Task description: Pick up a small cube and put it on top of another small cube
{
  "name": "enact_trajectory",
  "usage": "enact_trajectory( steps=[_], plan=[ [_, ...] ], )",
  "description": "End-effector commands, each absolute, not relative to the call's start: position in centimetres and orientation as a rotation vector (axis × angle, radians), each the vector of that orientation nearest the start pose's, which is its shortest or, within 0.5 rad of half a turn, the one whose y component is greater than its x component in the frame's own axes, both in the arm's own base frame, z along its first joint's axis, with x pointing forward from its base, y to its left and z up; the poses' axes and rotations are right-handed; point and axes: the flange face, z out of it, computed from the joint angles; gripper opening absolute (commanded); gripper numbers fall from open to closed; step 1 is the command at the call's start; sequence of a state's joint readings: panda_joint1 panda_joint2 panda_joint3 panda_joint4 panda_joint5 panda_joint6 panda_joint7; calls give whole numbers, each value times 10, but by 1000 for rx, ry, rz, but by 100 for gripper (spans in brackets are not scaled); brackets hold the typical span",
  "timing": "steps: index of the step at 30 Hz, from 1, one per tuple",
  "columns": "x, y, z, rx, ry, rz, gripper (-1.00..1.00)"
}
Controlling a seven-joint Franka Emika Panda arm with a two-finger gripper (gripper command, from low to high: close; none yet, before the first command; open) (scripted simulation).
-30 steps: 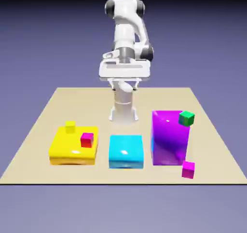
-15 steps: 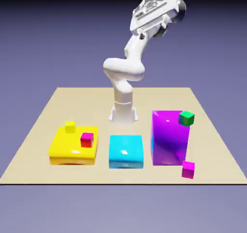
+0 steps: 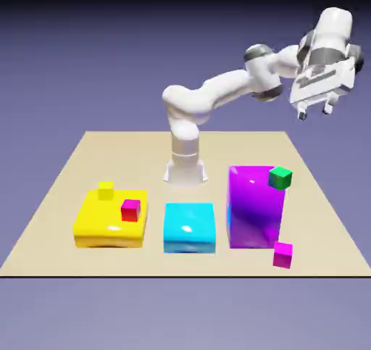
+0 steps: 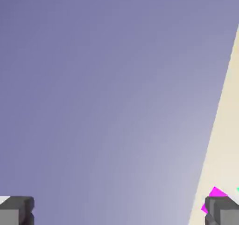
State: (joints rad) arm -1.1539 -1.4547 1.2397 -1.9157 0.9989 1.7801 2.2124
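Small cube (image 3: 282,254): plain magenta-pink, set flat on the table (image 3: 58,189), just beside the tall purple block's (image 3: 253,207) front corner.

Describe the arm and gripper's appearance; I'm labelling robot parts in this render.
The arm is glossy white with rounded links and dark grey joint bands. The gripper has a boxy white body and two short fingers with small grey tips. No cables or markings are visible.

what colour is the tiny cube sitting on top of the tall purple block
Green. The small green cube on the tall purple block shows best in the exterior view.
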Motion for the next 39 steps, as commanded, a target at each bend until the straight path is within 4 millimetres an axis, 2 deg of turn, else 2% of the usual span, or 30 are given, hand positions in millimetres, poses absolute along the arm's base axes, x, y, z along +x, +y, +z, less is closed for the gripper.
enact_trajectory(
  steps=[1,5,9,11,13,14,15,16,18,20,22,24,28,30,32,35,37,39],
  plan=[
    [446,382,439,-1227,2542,-729,0],
    [484,383,318,-1071,2845,-681,0],
    [508,356,189,-836,3183,-637,0],
    [508,354,183,-823,3199,-635,0],
    [504,339,133,-825,3199,-634,0],
    [503,333,117,-823,3199,-635,0],
    [503,333,117,-823,3199,-635,-100],
    [503,333,117,-823,3199,-635,-100],
    [507,350,166,-825,3199,-634,-100],
    [496,378,214,-900,3130,-587,-100],
    [494,371,276,-892,3025,-598,-100],
    [492,352,333,-867,2939,-617,-100],
    [485,292,426,-799,2820,-670,-100],
    [479,254,462,-771,2781,-697,-100],
    [472,214,489,-750,2756,-724,-100],
    [462,151,515,-739,2739,-762,-100],
    [454,108,522,-749,2741,-784,-100],
    [447,67,520,-775,2751,-803,-100]
  ],
)
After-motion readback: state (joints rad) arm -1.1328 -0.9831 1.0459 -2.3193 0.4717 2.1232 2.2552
